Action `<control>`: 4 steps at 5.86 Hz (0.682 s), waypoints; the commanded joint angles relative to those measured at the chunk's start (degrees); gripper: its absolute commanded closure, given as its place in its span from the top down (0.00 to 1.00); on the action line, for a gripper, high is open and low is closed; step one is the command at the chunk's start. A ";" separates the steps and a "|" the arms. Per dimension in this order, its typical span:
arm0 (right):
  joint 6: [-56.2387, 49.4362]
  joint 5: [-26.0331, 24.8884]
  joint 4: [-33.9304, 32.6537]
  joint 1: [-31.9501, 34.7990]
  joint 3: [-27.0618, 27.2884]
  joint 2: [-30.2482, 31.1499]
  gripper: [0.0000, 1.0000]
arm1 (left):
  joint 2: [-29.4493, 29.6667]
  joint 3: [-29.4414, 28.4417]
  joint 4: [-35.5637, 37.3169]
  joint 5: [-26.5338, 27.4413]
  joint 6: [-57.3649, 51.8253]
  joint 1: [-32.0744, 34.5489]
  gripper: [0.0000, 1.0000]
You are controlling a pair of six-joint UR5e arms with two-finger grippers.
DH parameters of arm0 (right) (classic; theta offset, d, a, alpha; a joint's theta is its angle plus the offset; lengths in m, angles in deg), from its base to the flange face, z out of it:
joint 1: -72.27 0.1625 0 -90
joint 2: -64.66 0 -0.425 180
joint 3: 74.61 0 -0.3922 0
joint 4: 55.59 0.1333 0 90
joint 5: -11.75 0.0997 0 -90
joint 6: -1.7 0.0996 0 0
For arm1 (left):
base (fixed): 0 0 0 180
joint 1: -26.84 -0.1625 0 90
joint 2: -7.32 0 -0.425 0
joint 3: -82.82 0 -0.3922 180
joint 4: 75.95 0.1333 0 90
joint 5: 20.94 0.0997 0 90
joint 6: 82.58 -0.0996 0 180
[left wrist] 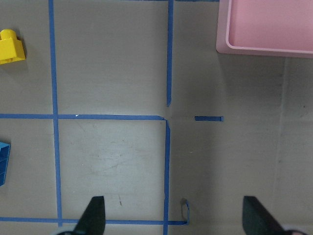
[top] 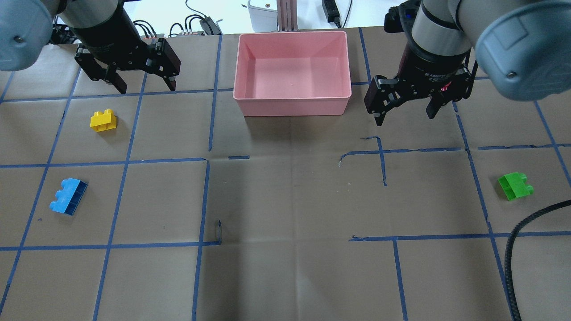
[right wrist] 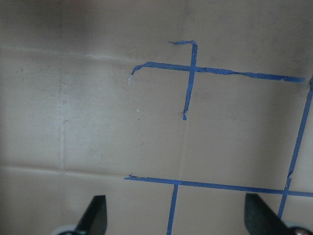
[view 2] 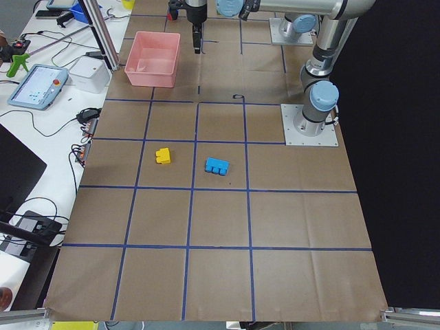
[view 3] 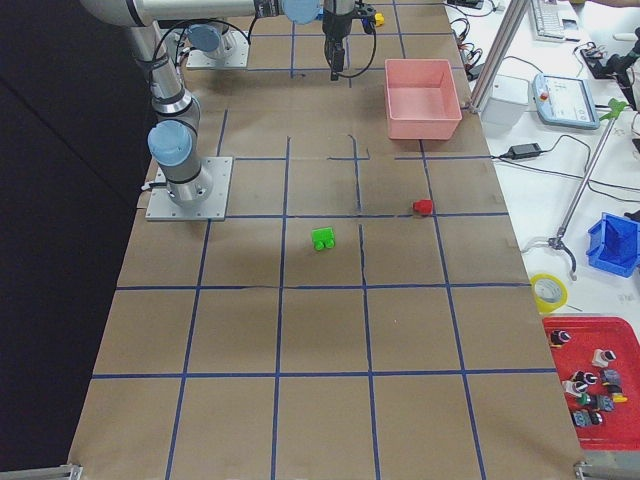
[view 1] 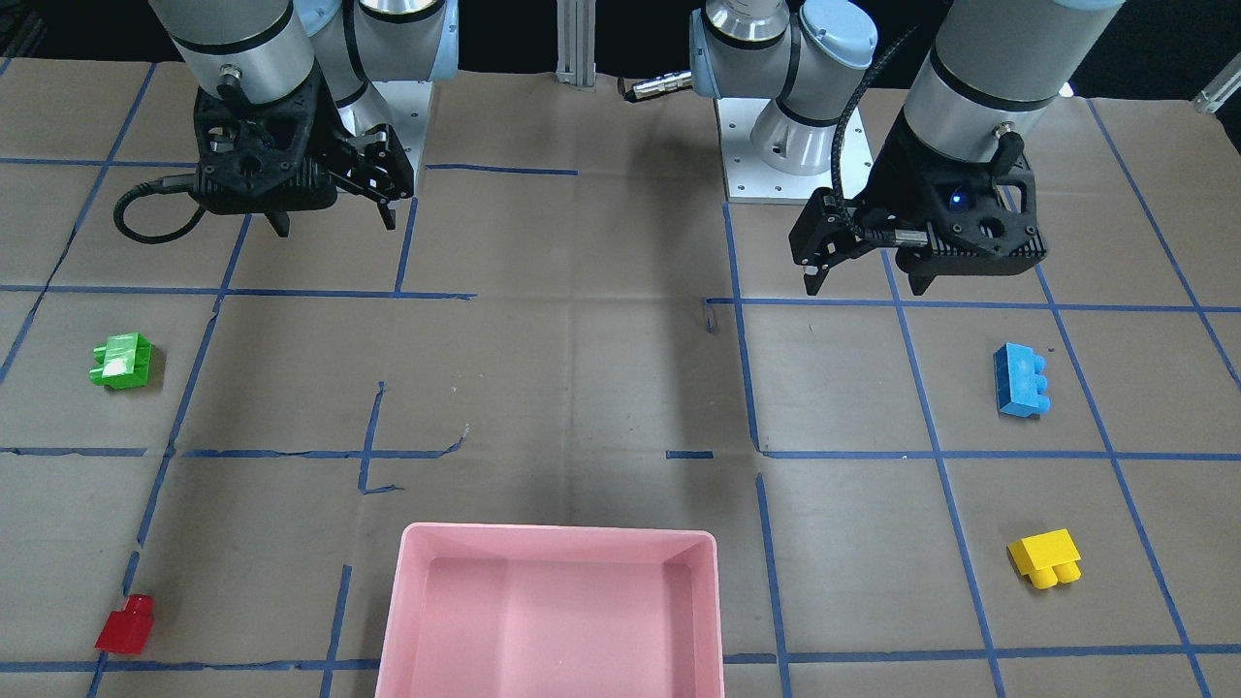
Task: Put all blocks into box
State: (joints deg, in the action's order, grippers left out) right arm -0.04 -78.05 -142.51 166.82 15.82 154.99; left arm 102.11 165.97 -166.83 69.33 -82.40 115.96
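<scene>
Box (view 1: 557,530) | green block (view 1: 122,361), blue block (view 1: 1021,380), yellow block (view 1: 1043,558), red block (view 1: 126,624) outside

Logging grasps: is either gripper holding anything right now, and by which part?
Nothing is held: the left gripper and the right gripper hang open and empty.

I see a tan-brown paper tabletop (top: 285,200) crossed by a grid of blue tape lines (top: 89,163). The box (top: 292,107) is plain pale pink. In solid colours, unpatterned: a bright green brick (top: 515,186), a blue brick (top: 68,196), a yellow brick (top: 103,121), a red brick (view 1: 125,623). The left gripper (top: 146,88) and right gripper (top: 405,117) are matte black.
</scene>
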 commanded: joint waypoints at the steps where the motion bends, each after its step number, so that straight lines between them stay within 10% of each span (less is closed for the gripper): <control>1: -0.11 -0.03 -0.09 -0.06 -0.08 -0.77 1.00 | 0.13 0.00 0.00 0.00 0.00 0.00 1.00; 4: -0.11 -0.03 -0.18 -0.06 -0.08 -0.77 1.00 | -0.13 0.08 0.00 0.00 0.00 0.00 1.00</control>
State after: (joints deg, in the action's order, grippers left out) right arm -0.14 -78.07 -142.63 166.76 15.70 154.23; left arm 102.17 166.04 -166.79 69.28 -82.40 115.96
